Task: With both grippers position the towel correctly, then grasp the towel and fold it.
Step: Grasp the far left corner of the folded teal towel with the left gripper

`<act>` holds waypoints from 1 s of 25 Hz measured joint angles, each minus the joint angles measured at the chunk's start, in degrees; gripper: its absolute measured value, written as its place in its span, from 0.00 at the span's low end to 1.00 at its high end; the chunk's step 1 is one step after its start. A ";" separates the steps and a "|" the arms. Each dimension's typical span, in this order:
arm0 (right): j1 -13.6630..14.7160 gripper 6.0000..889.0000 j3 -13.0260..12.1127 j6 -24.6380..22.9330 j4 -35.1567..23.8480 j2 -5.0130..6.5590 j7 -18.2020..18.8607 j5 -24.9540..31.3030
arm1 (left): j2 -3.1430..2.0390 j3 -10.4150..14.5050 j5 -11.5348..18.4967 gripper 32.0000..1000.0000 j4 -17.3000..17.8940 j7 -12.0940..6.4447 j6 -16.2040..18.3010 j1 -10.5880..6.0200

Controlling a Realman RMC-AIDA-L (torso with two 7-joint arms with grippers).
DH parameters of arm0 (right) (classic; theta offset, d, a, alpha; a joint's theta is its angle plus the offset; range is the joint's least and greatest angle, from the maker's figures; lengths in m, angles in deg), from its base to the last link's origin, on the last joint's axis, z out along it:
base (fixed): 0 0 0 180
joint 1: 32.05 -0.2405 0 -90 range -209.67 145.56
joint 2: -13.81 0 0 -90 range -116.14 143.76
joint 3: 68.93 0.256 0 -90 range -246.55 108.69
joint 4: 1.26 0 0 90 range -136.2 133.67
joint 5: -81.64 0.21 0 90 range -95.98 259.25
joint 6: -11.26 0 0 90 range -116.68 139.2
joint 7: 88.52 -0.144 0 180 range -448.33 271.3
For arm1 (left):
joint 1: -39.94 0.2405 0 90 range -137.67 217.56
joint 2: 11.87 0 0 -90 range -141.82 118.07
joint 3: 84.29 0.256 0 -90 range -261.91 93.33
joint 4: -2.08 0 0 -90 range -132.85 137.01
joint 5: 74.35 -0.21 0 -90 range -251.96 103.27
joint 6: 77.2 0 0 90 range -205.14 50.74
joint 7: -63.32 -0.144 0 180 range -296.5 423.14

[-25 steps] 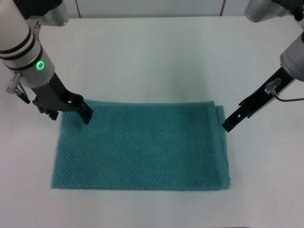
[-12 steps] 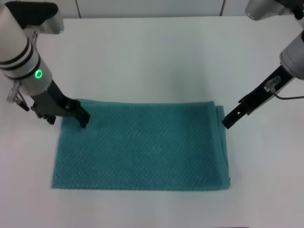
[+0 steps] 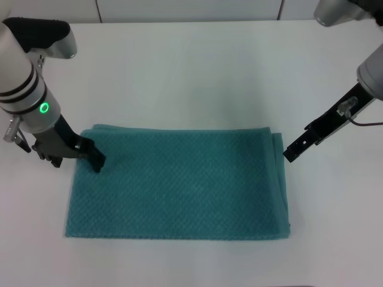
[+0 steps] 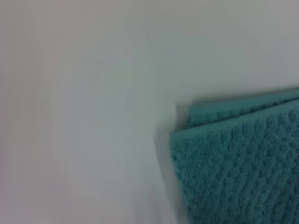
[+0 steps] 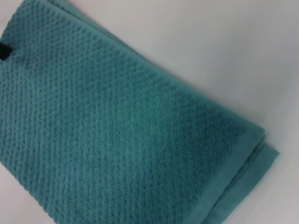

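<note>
The teal-green waffle-weave towel (image 3: 179, 182) lies flat on the white table (image 3: 191, 72), long side across, with layered edges at its right end. My left gripper (image 3: 96, 162) points down onto the towel's far left part, straddling the left edge. My right gripper (image 3: 290, 155) hangs just off the towel's right edge near the far right corner, apart from the cloth. The left wrist view shows a layered corner of the towel (image 4: 243, 158) against bare table. In the right wrist view the towel (image 5: 117, 130) fills most of the picture, its doubled edge showing.
White table surface surrounds the towel on all sides. A pale wall or panel edge (image 3: 191, 9) runs along the table's far side.
My left gripper has slid left and toward the near side along the towel's far left corner. The right gripper has barely shifted. The towel lies as before.
</note>
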 joint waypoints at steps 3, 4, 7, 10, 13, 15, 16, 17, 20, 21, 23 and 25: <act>0.00 0.97 0.00 0.00 -0.03 0.01 0.00 0.00 | 0.09 0.42 0.00 0.91 -0.01 0.00 0.11 0.01; 0.00 0.97 0.00 0.00 -0.04 0.01 0.01 0.00 | 0.13 0.54 0.00 0.91 -0.03 0.00 0.22 0.03; 0.00 0.97 0.00 0.00 -0.05 0.01 0.06 0.00 | 0.14 0.61 0.00 0.91 -0.52 0.00 0.81 0.10; 0.04 0.97 0.00 -0.08 -0.02 0.01 0.08 0.01 | 0.15 0.62 0.01 0.91 -1.08 0.00 1.50 0.12; 0.06 0.97 0.00 -0.33 0.00 0.01 0.09 0.01 | 0.17 0.61 0.00 0.90 -1.49 0.00 2.21 0.17; 0.07 0.97 0.00 -0.41 0.01 0.01 0.09 0.00 | 0.19 0.62 0.00 0.91 -1.55 0.00 2.39 0.18; 0.07 0.97 0.00 -0.42 0.02 0.01 0.09 0.00 | 0.20 0.61 0.01 0.91 -1.60 0.00 2.52 0.19; 0.08 0.97 0.00 -0.42 0.02 0.01 0.09 0.00 | 0.20 0.62 0.00 0.91 -1.74 0.00 2.63 0.21; 0.08 0.97 0.00 -0.42 0.03 0.00 0.07 0.00 | 0.22 0.62 0.01 0.91 -2.49 0.00 3.08 0.22; 0.08 0.97 0.00 -0.42 0.03 0.01 0.07 0.00 | 0.22 0.61 0.00 0.91 -2.77 0.00 3.29 0.23; 0.09 0.97 0.00 -0.42 0.03 0.00 0.06 0.00 | 0.22 0.61 0.00 0.90 -2.93 0.00 3.62 0.29; 0.09 0.97 0.00 -0.42 0.03 0.00 0.05 0.06 | 0.22 0.61 0.00 0.91 -2.97 0.00 3.80 0.41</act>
